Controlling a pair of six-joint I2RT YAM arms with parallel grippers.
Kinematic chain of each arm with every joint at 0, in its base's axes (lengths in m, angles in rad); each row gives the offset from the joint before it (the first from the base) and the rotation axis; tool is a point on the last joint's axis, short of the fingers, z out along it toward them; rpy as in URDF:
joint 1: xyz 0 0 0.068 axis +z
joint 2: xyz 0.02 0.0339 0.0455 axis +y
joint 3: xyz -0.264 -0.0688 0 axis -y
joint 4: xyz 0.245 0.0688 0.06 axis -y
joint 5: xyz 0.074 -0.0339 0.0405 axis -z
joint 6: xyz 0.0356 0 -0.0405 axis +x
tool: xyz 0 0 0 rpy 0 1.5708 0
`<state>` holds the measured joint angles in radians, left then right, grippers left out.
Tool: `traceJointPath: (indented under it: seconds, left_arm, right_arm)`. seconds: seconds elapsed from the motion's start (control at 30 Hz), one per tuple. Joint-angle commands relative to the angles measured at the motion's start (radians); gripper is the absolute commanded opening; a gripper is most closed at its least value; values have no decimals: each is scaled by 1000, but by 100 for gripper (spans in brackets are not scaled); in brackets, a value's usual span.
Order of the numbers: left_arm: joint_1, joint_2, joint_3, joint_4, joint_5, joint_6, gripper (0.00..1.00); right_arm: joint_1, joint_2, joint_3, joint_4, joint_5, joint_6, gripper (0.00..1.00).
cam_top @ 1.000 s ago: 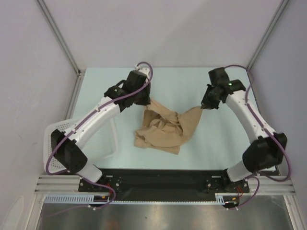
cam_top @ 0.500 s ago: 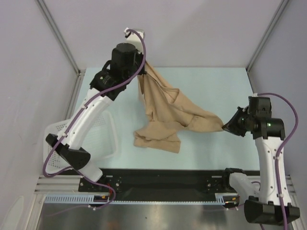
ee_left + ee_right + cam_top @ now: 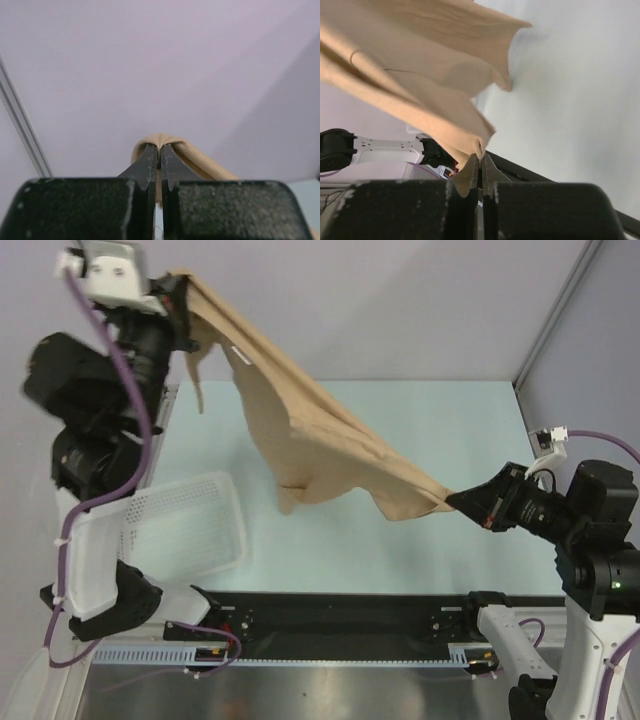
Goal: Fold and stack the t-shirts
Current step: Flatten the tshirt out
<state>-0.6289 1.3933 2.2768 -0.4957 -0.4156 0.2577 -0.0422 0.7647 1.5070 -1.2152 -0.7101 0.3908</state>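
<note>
A plain tan t-shirt [image 3: 310,435] hangs in the air, stretched slantwise between my two grippers, clear of the table. My left gripper [image 3: 180,302] is raised high at the upper left and is shut on one edge of the shirt; in the left wrist view the cloth [image 3: 172,150] folds over the closed fingertips [image 3: 160,150]. My right gripper [image 3: 455,502] is lower at the right and is shut on the shirt's other corner; in the right wrist view the cloth [image 3: 420,75] spreads away from its tips [image 3: 480,159].
A white lattice basket [image 3: 170,540] sits tilted at the table's left front, by the left arm's base. The pale blue table [image 3: 420,440] lies below the shirt. A black rail [image 3: 340,615] runs along the near edge. Lilac walls enclose the sides.
My left gripper has risen far up and to the left, and my right gripper has swung to the front right. The shirt has left the table and now hangs stretched between them.
</note>
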Motion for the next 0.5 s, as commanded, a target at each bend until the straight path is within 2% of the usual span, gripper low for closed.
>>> traceJointPath:
  seconds: [0.0,0.17,0.3,0.4,0.47]
  left_arm:
    - [5,-14,96,83,20,110,0]
    - [6,44,141,92,103,95,0]
    - [5,120,124,92,168,38,0]
    - [12,182,70,92,236,8,0]
    - [17,284,41,83,271,-32,0]
  right_arm:
    - [4,33,64,-49,-74,-20,0]
    - [4,36,91,-55,-17,-20,0]
    - [4,36,159,-105,114,-29,0]
    - [4,42,124,-141,185,-30,0]
    - [4,30,69,-109,239,-21,0]
